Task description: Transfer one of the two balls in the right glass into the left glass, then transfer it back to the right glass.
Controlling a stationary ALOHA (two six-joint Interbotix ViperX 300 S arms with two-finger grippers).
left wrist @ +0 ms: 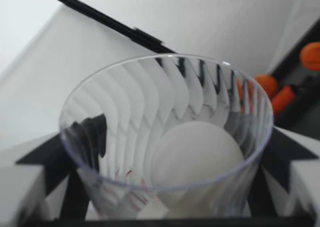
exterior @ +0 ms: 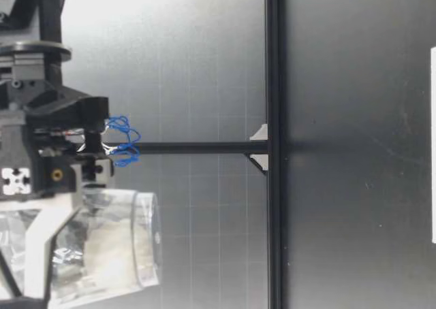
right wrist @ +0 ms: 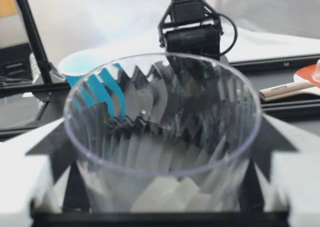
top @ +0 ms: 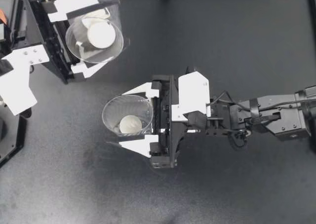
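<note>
My left gripper at the table's far left corner is shut on a clear ribbed glass that holds a white ball. In the left wrist view the glass sits between the fingers, the ball low against its wall. Near the table's middle, my right gripper is shut on a second clear glass with a white ball at its bottom. The right wrist view shows that glass upright, with a pale shape at its base. In the low view a gripper holds a glass well above the table.
The dark table lies bare to the right of my left arm and in front of my right arm. A black frame bar runs behind the table. Beyond the table are orange things, a blue cup and a bat handle.
</note>
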